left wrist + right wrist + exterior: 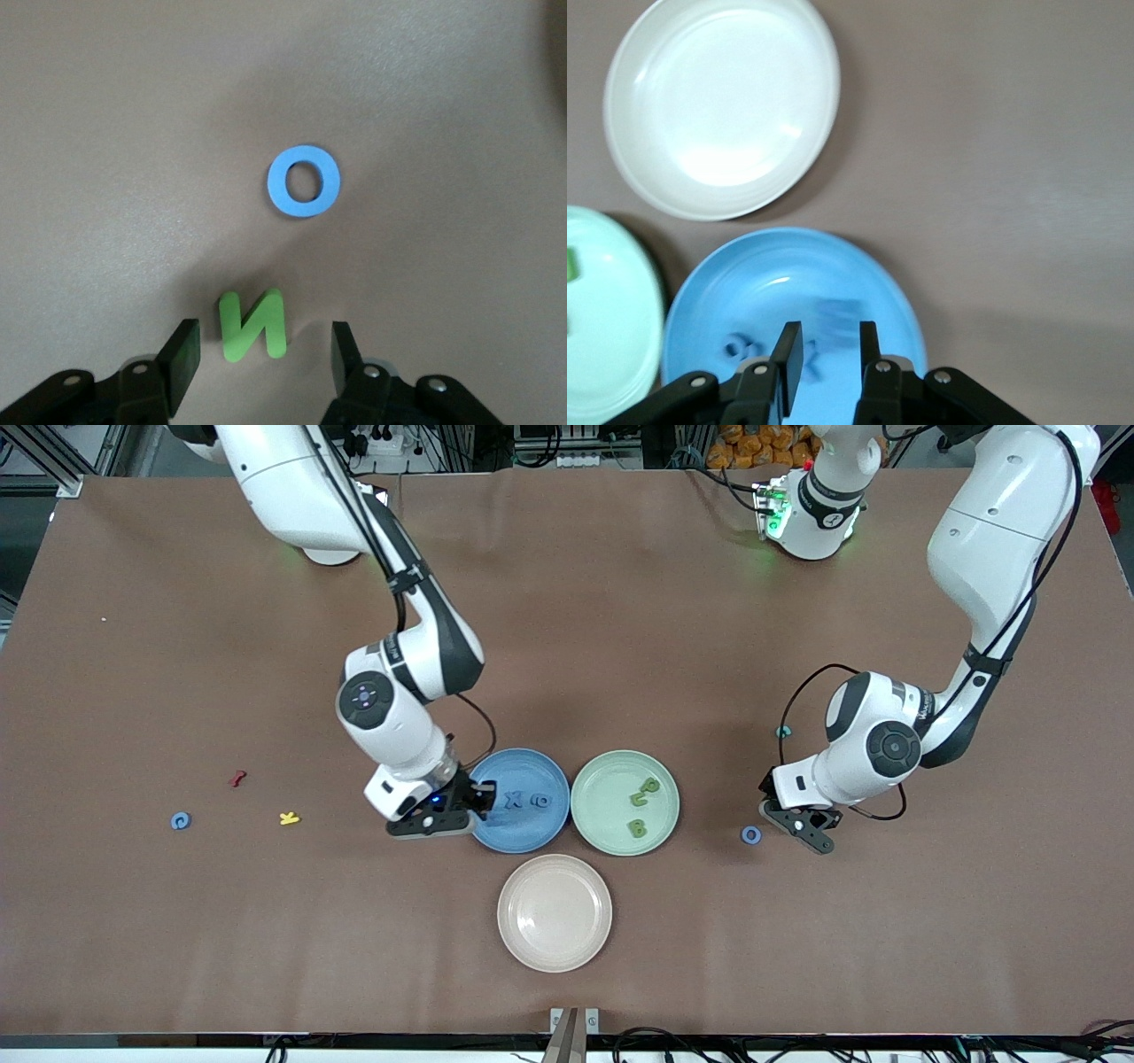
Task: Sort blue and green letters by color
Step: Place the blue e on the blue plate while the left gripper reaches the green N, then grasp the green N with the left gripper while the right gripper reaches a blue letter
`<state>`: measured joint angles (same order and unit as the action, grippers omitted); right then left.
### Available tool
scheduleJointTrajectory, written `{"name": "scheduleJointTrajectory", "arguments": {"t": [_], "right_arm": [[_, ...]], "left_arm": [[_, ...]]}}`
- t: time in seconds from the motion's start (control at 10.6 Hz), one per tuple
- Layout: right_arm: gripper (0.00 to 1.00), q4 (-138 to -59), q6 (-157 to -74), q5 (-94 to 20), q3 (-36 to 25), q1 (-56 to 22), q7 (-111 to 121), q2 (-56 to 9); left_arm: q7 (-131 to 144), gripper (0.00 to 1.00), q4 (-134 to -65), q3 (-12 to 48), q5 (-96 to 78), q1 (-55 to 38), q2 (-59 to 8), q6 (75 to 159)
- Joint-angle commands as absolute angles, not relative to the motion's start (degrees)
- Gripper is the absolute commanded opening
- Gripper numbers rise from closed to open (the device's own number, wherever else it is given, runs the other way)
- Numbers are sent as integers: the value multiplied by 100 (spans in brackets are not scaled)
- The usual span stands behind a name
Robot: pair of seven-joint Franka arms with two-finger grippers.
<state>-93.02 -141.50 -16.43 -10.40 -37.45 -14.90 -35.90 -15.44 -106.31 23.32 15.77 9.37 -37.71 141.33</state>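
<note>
While three plates sit together near the middle of the table, both arms work low over it.

Blue plate [523,828]: holds a blue X [513,800] and a blue O [539,800] lying side by side.
Green plate [602,815]: holds three olive green letters, one a B [637,828]; the others [646,790], a little farther from the front camera, are a P and one that is hard to read.
Beige plate [555,912]: nearest the front camera.
Right gripper [825,347]: over the blue plate's rim, fingers slightly apart, with a blurred blue piece [837,319] just ahead of them.
Left gripper [266,354]: fingers spread on either side of a green N [252,325] lying flat on the table.
Loose blue O [302,181]: near the N, toward the left arm's end.
Blue ring-shaped letter [181,821]: toward the right arm's end, near a yellow K [289,818] and a red squiggly piece [236,779].
Readable writing: only the letter shapes.
</note>
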Motion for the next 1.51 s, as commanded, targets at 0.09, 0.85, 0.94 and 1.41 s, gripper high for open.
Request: {"name": "scheduleJointTrajectory", "arguments": {"t": [0.09,0.85,0.94,1.41], "right_arm": [[100,-9097,-14238,-1758,-1143,-4008,-1502,-3832],[100,-9210,-13105,-1260,-1090,-1946,-809,-3402],[100,-9315,-13087,-918,-1055,-1699,-574,-3349],[100,-9492,-12850,-703,-976,-170,1780,-3199]], "left_arm": [[-1406,67,-10538,2312,1749,940,-3850,14133],[-1397,0,-10521,2241,1749,949,-3920,14221],[-1389,0,-10521,2250,1749,941,-3876,14221],[415,0,-10222,2408,1749,196,-3595,14159]]}}
